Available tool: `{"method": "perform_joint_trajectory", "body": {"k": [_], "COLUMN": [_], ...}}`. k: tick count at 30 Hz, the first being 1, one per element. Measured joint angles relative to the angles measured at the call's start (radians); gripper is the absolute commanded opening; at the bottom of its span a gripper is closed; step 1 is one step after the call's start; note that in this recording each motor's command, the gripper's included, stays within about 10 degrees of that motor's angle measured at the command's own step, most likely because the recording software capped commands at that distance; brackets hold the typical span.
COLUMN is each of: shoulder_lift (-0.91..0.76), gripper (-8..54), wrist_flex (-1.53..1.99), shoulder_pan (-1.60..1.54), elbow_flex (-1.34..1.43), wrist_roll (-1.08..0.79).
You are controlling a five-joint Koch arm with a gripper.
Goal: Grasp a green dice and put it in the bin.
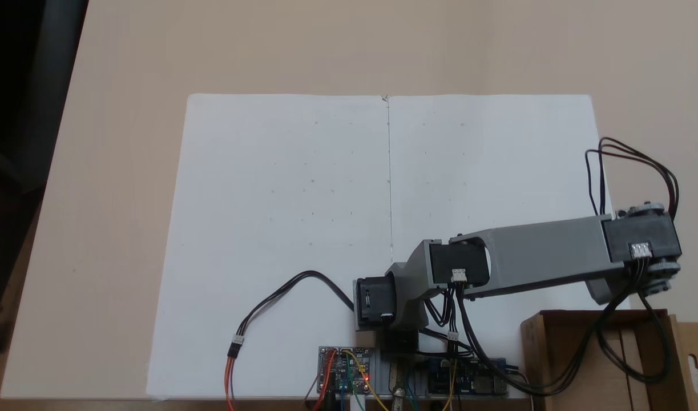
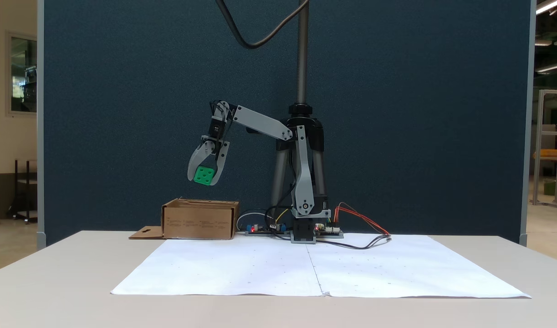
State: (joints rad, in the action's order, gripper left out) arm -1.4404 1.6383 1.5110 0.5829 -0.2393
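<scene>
My gripper (image 2: pixel 204 176) is clamped on the green dice (image 2: pixel 204 176), jaws narrowed onto two opposite faces, tips pointing down. The dice hangs in the air just short of the bin (image 2: pixel 200 220), higher than its rim, in line with the middle of the box in that fixed view. It's a cube, so no long axis; it sits tilted, one corner lowest, with a pipped face toward the camera. In a fixed view from above, my arm (image 1: pixel 545 251) reaches right, not yet over the bin (image 1: pixel 560 365) at the table's (image 1: pixel 120 171) lower right corner. The white paper sheets (image 1: pixel 286 188) lie bare, with open air all around my gripper.
</scene>
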Motion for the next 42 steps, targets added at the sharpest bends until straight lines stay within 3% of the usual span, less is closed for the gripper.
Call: {"method": "perform_joint_trajectory", "body": {"k": [19,21,25,38,42], "shoulder_lift": [0.239,0.239,0.236,0.233,0.169], "gripper": [12.6,29.9,41.8,41.8,41.7], "wrist_flex": [-0.075,-0.094,-0.153,-0.163,-0.184], "shoulder_pan": [0.334,0.341,0.351,0.328,0.244], "elbow_flex": [0.0,0.0,0.0,0.0,0.0], "wrist_roll": [-0.107,-0.109,-0.106,-0.1,0.003]}}
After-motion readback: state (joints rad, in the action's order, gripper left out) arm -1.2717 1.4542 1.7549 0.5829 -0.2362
